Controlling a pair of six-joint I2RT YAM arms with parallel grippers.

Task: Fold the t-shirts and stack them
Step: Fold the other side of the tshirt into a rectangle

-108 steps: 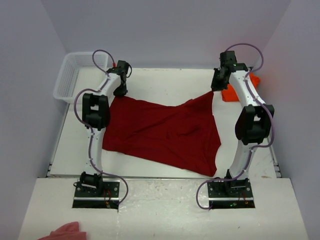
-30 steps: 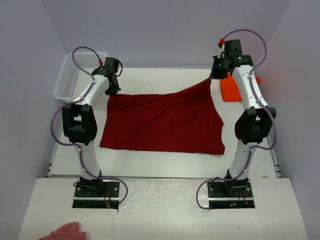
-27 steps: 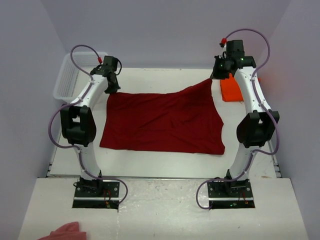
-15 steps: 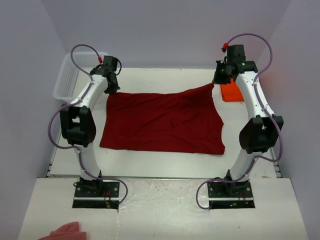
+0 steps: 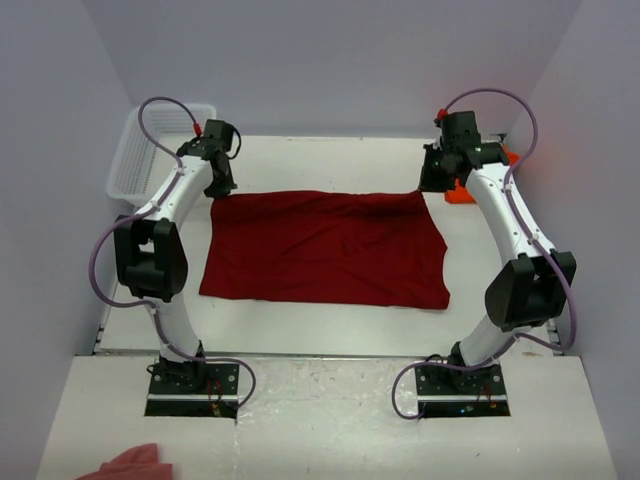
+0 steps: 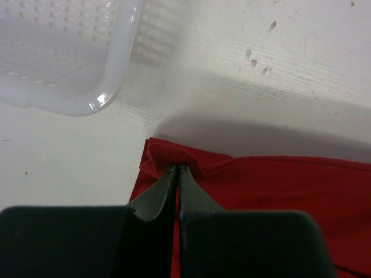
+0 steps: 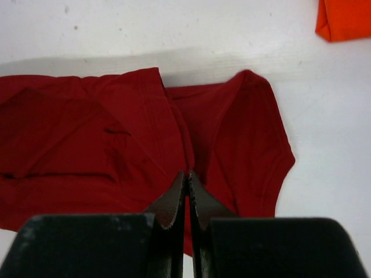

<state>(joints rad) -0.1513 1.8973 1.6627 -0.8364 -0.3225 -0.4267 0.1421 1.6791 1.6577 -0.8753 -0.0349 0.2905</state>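
The dark crimson t-shirt (image 5: 325, 250) lies spread out on the white table. My left gripper (image 5: 218, 186) is shut on its far left corner, and the bunched hem shows at the fingertips in the left wrist view (image 6: 177, 167). My right gripper (image 5: 430, 184) is shut on the far right corner, where a ridge of cloth runs up into the closed tips in the right wrist view (image 7: 186, 174). The folded orange t-shirt (image 5: 462, 192) lies at the far right, mostly hidden behind the right arm. Its corner shows in the right wrist view (image 7: 345, 17).
A white perforated basket (image 5: 140, 150) stands at the far left corner, and its rim shows close to the left gripper in the left wrist view (image 6: 110, 87). A pale pink cloth scrap (image 5: 130, 462) lies on the near ledge, left of the arm bases.
The right gripper has come up and toward the arms with the raised far right corner. The shirt's far edge now hangs between the grippers. The left gripper has risen too.
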